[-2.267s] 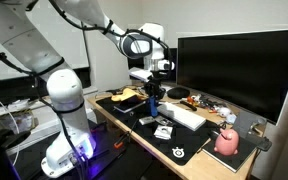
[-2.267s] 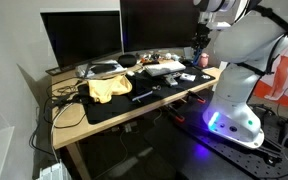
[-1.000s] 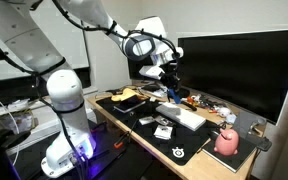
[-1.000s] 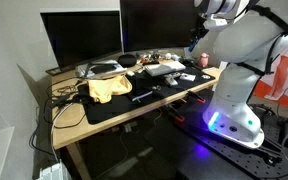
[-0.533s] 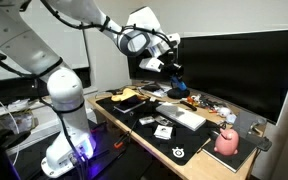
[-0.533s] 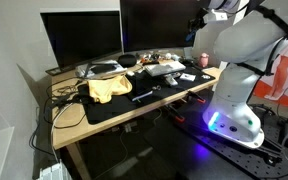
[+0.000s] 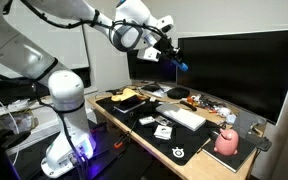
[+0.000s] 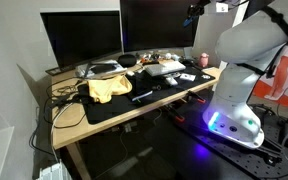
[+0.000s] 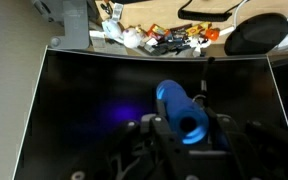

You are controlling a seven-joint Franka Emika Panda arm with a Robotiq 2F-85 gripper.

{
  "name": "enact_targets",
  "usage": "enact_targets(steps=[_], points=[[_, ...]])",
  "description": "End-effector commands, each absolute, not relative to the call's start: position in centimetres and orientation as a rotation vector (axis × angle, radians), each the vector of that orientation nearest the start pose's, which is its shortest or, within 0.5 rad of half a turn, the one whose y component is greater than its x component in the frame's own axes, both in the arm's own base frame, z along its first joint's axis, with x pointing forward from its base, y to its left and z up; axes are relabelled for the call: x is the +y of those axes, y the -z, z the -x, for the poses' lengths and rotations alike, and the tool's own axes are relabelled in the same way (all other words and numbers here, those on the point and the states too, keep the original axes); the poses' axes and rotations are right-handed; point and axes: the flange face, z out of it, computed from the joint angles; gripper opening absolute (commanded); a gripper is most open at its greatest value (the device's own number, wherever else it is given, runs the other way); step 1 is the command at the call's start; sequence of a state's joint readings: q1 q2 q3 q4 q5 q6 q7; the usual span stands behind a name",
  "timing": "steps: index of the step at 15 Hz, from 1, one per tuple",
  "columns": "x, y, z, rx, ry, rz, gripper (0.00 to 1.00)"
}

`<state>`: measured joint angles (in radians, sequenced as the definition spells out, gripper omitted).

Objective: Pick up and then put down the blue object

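The blue object point(image 9: 177, 108) was a smooth, glossy cylinder with a rounded end, bright plastic by the look of it, low and centre in the wrist view. The claw point(image 9: 182, 128) was clamped on it, dark matte fingers point(image 9: 152, 138) pressed to either side, the rounded end poking out past the tips. Behind it a shiny black screen filled most of that frame.

In an exterior view the claw point(image 7: 172, 55) hung in the upper middle of the frame, well above the wooden desk point(image 7: 109, 118). The blue object point(image 7: 181, 66) jutted down and right from it, in front of the wide, flat monitor point(image 7: 234, 70). Lower down lay a slim white keyboard point(image 7: 185, 117), with a soft, rumpled yellow cloth point(image 7: 127, 97) to its left and a rounded pink object point(image 7: 227, 142) toward the lower right.

In an exterior view the claw point(image 8: 196, 8) sat at the very top edge, too small to read its grip there.
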<state>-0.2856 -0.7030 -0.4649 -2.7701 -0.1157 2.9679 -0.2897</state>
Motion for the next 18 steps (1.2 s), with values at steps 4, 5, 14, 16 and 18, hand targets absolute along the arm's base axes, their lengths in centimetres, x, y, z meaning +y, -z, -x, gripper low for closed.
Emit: enact_targets(steps=[4,5,14,16,18], points=[[-25.3,-53.3,-26.9,0.527,1.653,2.831,0.09],[-25.3,-53.8,-26.8,0.524,1.685,2.813,0.09],[-24.5,-55.2,-26.4,0.505,1.808,2.743,0.09],[-24.5,-54.9,-26.6,0.506,1.782,2.755,0.09],[-24.6,-54.6,-27.1,0.513,1.733,2.784,0.09]])
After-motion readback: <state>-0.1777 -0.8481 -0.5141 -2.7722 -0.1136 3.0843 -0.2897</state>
